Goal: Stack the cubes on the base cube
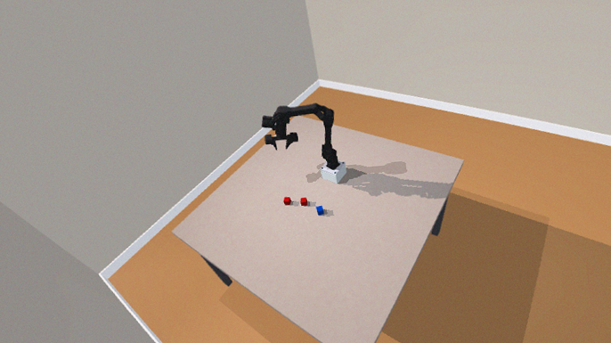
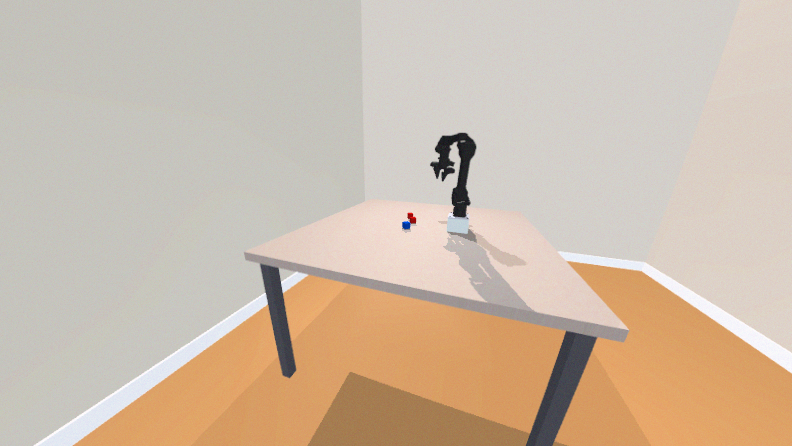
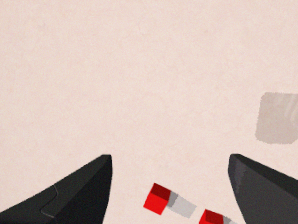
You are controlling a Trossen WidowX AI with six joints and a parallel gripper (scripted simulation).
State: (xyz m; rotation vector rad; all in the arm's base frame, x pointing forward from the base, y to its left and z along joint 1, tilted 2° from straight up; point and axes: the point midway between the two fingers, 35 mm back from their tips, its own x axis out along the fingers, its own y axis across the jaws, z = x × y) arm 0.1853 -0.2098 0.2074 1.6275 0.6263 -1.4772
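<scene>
A red cube (image 1: 287,201) (image 2: 410,215) (image 3: 156,200) lies on the table. A second red cube (image 1: 304,201) (image 2: 412,220) (image 3: 211,218) lies a short way from it, cut off by the lower edge of the wrist view. A blue cube (image 1: 320,210) (image 2: 406,225) lies near the second red cube and is out of the wrist view. All three cubes stand apart. My gripper (image 1: 281,147) (image 2: 440,178) (image 3: 170,163) is open and empty, pointing down, high above the table. Both fingers show in the wrist view.
The table (image 1: 306,269) (image 2: 343,243) carries the arm's white base block (image 1: 333,173) (image 2: 458,223), behind and to the right of the cubes in the top view. The arm's shadow falls across the table. Grey walls stand beyond the table's far edges.
</scene>
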